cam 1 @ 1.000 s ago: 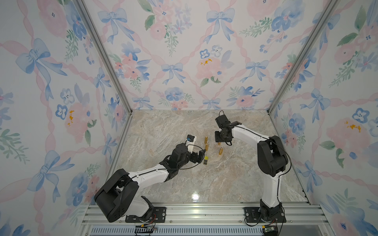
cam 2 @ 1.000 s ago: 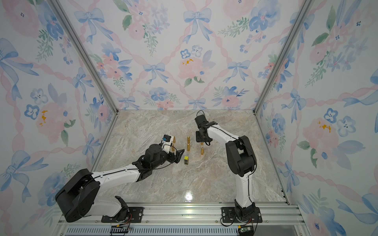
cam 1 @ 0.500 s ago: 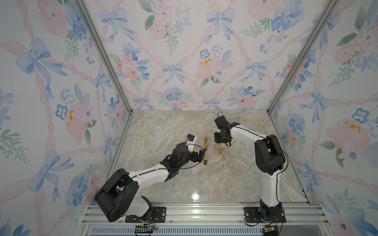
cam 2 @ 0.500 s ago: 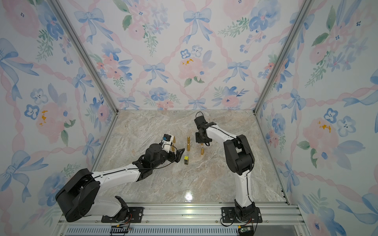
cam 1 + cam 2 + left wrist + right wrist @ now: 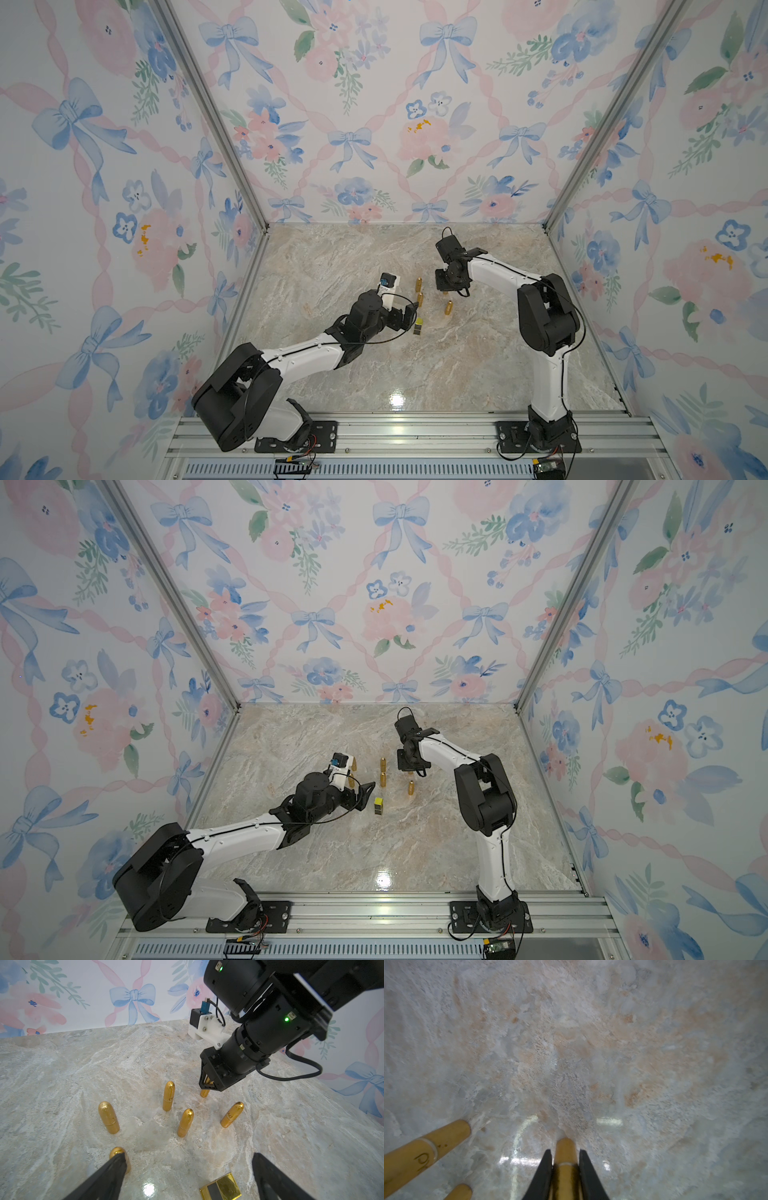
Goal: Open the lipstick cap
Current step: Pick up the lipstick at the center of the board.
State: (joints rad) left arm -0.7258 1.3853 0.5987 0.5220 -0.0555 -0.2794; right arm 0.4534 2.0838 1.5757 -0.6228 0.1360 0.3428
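Observation:
Several gold bullet-shaped lipsticks stand upright on the marble table (image 5: 374, 365). My right gripper (image 5: 565, 1151) comes down from above and is shut on one lipstick (image 5: 564, 1144). Its fingers reach past the seam between cap and base. In the left wrist view only the foot of that lipstick (image 5: 204, 1093) shows below the right gripper (image 5: 207, 1084). In both top views the right gripper (image 5: 446, 290) (image 5: 409, 770) hides nearly all of it. My left gripper (image 5: 188, 1155) stands open well above the table, holding nothing.
Four more gold lipsticks (image 5: 108, 1118) (image 5: 168, 1096) (image 5: 185, 1123) (image 5: 232, 1114) stand between the arms. Another lipstick (image 5: 117, 1150) sits right behind the left fingertip (image 5: 118, 1165). A square gold-and-black case (image 5: 221, 1188) (image 5: 419, 327) lies flat between the left fingers. Floral walls enclose three sides.
The right gripper's fingers have come together onto the standing lipstick, and its wrist has shifted slightly to the left. The left arm has not moved.

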